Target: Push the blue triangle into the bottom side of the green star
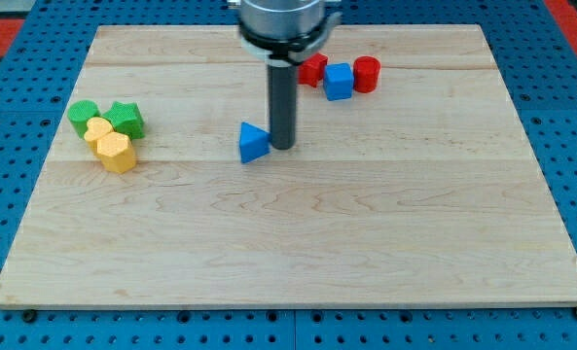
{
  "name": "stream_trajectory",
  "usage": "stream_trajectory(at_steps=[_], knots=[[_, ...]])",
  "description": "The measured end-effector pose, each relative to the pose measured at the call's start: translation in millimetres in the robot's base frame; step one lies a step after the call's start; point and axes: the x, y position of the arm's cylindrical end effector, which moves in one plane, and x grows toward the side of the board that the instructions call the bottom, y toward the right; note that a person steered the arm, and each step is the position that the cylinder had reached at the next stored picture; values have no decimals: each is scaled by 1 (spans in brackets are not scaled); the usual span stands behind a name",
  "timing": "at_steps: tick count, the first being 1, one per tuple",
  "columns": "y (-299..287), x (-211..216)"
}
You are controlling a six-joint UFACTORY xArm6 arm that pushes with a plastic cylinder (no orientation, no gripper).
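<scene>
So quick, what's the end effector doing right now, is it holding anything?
No gripper: my tip holds nothing.
It sits right against the blue triangle, on its right in the view.

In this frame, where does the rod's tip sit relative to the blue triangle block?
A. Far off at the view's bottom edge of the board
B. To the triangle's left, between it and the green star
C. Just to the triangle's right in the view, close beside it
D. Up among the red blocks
C: my tip stands right beside the blue triangle block, on its view-right side, with the green star block far off to the view's left.
</scene>
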Motion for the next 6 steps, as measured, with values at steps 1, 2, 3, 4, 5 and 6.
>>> stream_trajectory(at_steps=[1,2,3,4,5,6], knots=[[-78,-17],[-121,-16],[-73,-16],[-71,12],[-94,32],[-120,9]])
